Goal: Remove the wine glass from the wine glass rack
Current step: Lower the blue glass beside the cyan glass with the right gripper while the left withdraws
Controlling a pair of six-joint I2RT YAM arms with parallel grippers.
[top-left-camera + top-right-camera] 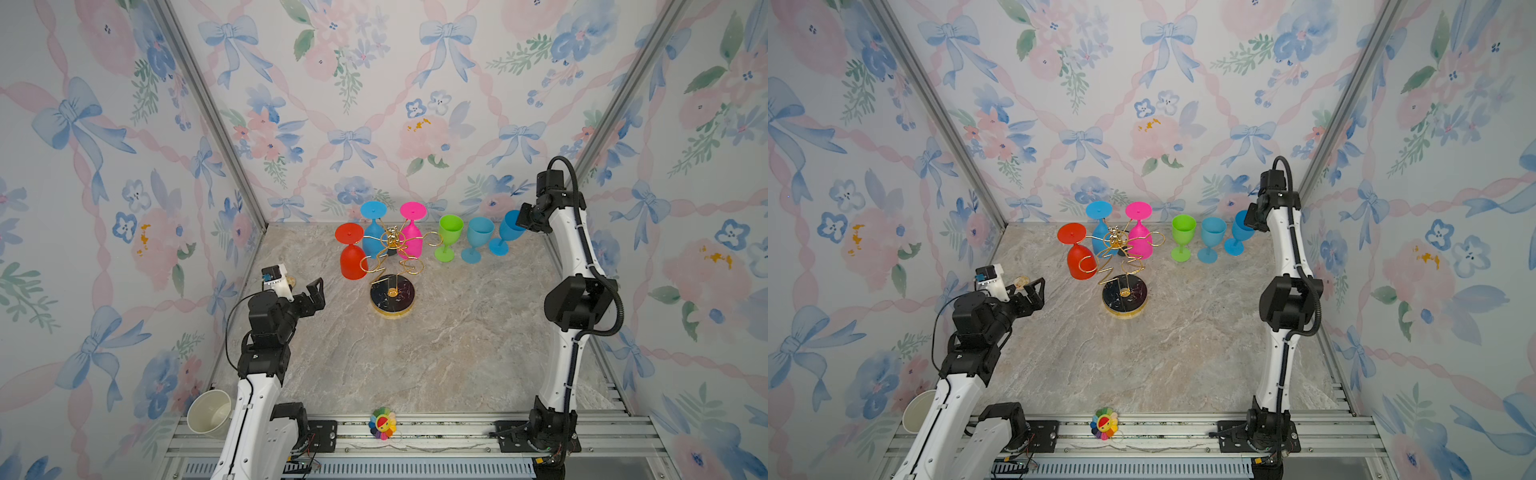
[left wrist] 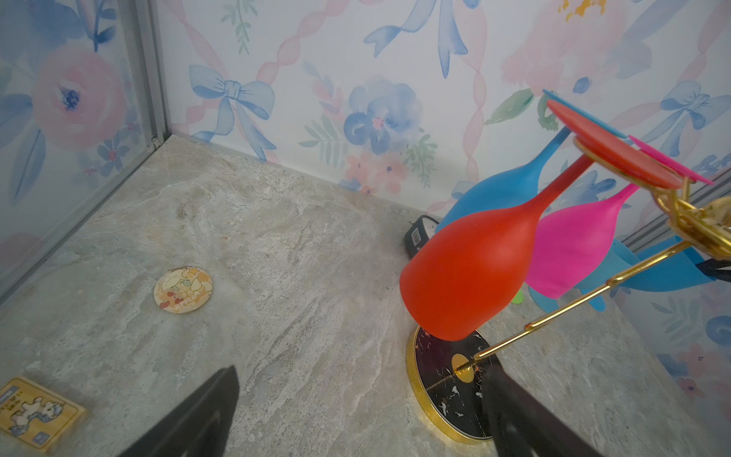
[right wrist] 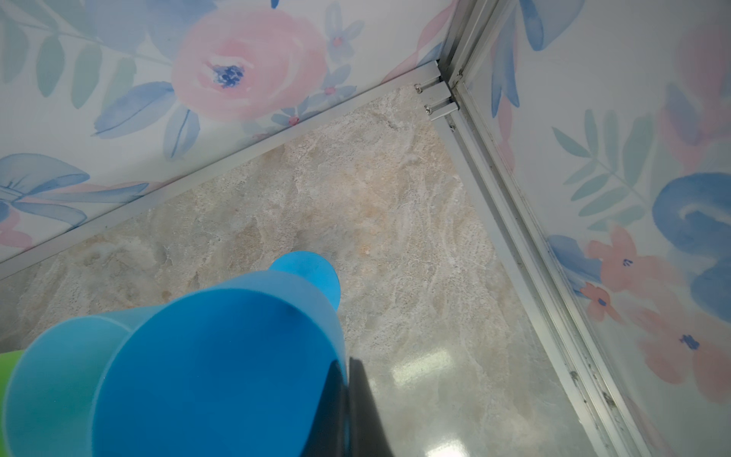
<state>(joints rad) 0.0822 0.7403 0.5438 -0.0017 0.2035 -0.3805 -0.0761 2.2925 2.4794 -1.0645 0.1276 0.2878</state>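
Right hand (image 1: 519,222) clenched on blue glass (image 1: 507,235) rim: level it, foot flat on bench (image 1: 457,332), then release. Left hand (image 1: 316,294) released, empty, facing red glass (image 1: 352,262).

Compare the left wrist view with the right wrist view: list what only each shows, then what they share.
Left wrist only: a red wine glass, a blue wine glass and a pink wine glass hanging upside down on the wine glass rack, a round badge, a card, and the open left end effector.
Right wrist only: the back right corner of the tabletop.
Both: the right end effector shut on the rim of a dark blue wine glass, marble tabletop, floral wallpaper, and perhaps the lighter blue glass.
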